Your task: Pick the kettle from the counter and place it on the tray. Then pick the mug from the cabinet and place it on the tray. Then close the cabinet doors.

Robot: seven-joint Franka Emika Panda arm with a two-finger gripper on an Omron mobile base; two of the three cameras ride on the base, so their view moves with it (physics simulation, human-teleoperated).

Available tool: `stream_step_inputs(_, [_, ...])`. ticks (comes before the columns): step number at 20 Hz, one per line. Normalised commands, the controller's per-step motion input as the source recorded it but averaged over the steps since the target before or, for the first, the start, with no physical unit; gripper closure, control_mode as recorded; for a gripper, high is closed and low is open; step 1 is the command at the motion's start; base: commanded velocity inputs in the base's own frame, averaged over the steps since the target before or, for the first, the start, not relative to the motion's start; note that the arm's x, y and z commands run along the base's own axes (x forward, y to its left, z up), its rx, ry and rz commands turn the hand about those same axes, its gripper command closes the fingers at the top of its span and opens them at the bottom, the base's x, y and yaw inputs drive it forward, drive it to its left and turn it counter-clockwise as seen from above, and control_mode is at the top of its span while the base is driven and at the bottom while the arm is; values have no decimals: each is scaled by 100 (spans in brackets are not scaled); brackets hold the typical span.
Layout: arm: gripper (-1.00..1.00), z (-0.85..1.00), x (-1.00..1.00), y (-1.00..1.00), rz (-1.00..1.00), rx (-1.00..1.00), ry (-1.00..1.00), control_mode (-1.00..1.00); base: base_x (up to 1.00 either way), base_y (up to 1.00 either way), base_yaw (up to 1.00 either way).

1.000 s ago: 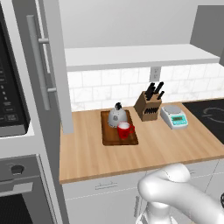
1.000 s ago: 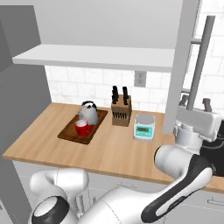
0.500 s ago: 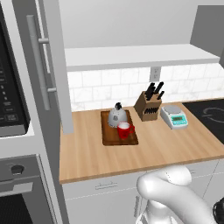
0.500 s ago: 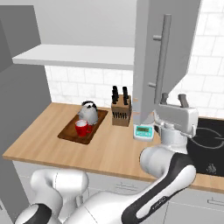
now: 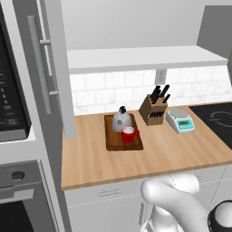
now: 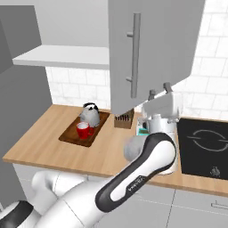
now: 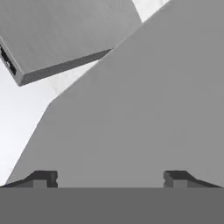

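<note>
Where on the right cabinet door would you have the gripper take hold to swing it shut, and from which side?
Grip the long vertical bar handle on the cabinet door, around mid-length, coming from the door's front face. It stands off the flat panel, leaving room for open fingers either side.

We saw the kettle (image 5: 121, 120) and the red mug (image 5: 129, 135) together on the tray (image 5: 113, 139), mug nearer. To their right stood a knife block (image 5: 153, 111) and scale (image 5: 180, 120); at left, a cabinet door (image 5: 52, 68) hung open.
</note>
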Motion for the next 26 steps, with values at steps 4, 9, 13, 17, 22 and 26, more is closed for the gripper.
stream_step_inputs(4, [-100, 0, 42, 54, 5, -6, 49, -100, 0, 0, 0])
stream_step_inputs(9, [-100, 12, 45, 49, 12, 0, 24, -100, 0, 0, 0])
stream_step_inputs(13, [-100, 19, 40, 46, 12, -1, 24, -100, 0, 0, 0])
stream_step_inputs(17, [-100, -1, 71, 68, 3, -17, 33, -100, 0, 0, 0])
stream_step_inputs(22, [-100, 0, 80, 69, 1, -9, 20, -100, 0, 0, 0])
stream_step_inputs(26, [-100, -10, 92, 71, 0, -6, 17, -100, 0, 0, 0])
